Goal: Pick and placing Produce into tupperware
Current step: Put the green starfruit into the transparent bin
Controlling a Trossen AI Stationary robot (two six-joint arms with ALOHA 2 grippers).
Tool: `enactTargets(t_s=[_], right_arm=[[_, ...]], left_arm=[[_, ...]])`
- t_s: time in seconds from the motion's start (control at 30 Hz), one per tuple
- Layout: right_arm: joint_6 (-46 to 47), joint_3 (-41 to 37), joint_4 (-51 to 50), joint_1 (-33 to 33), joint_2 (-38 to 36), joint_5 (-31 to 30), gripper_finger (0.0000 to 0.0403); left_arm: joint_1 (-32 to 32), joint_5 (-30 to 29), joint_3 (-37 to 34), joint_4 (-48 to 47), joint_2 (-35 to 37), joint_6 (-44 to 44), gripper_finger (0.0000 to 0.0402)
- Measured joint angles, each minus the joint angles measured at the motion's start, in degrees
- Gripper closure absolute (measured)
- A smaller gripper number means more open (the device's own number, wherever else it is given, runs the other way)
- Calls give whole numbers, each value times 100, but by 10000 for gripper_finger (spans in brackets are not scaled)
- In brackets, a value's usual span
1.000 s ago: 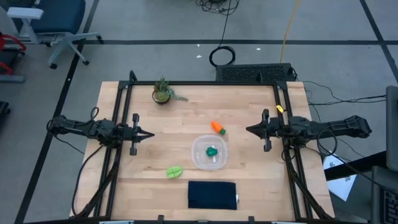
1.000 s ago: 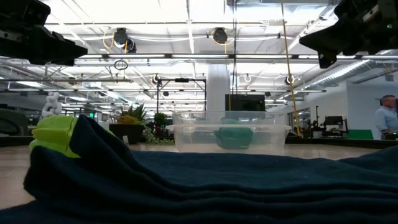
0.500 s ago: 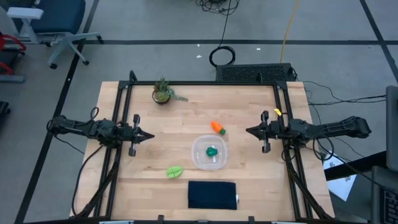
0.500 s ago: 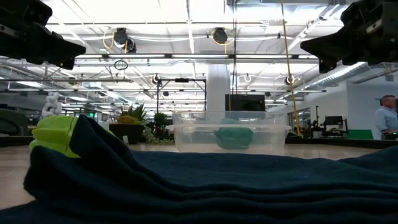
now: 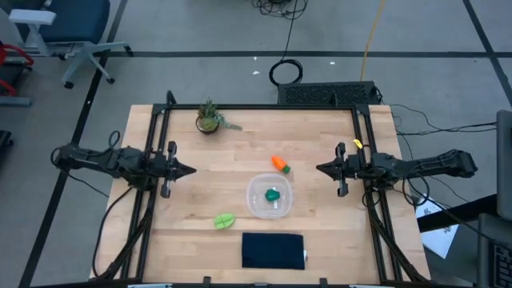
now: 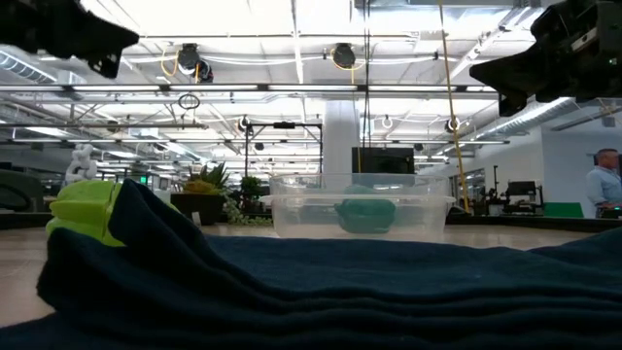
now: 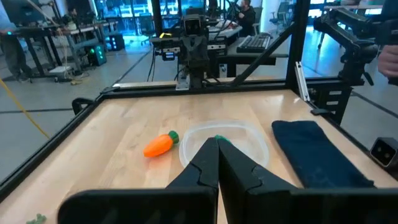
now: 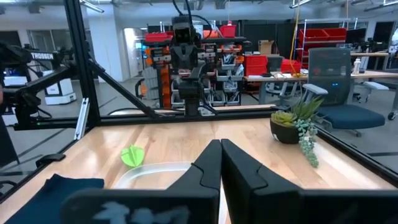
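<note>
Left gripper has risen a bit since a second ago and sits higher in the low view; right gripper hasn't budged. Both have fingers pressed together, nothing held, hovering above the wood table and pointing at each other across the middle. Clear container sits between them, nearer the right gripper, with the dark green lump already inside. Carrot lies on the bare wood just beside the container, between it and the right gripper's line. Leafy piece is out on the table, below and ahead of the left gripper, near the navy cloth. Potted plant is off at the far edge, well clear of both. Nothing blocks either approach. Low view: cloth fills the foreground and the green lump hides the carrot; the left gripper is cropped at the top. Room behind: open workshop, racks, desks, a person at the right edge.
</note>
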State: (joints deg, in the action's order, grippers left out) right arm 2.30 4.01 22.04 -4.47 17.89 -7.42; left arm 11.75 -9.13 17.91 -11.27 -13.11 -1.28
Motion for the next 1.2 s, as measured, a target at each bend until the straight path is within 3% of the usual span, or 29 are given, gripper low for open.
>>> enactTargets(t_s=[0.43,0.57,0.83,1.03,1.2], right_arm=[[7,0,-174,0,2,0,403],[77,0,-177,0,2,2,403],[126,-39,-9,0,4,169,403],[293,-44,47,-2,2,313,403],[387,-44,40,-2,0,313,403]], left_arm=[[2,33,1078,-9,-2392,504,401],[10,414,1379,-80,-3101,1072,401],[533,456,2167,-240,-4227,1550,401],[1002,154,2914,-505,-4736,1795,401],[1263,-353,3551,-1357,-5197,2377,401]])
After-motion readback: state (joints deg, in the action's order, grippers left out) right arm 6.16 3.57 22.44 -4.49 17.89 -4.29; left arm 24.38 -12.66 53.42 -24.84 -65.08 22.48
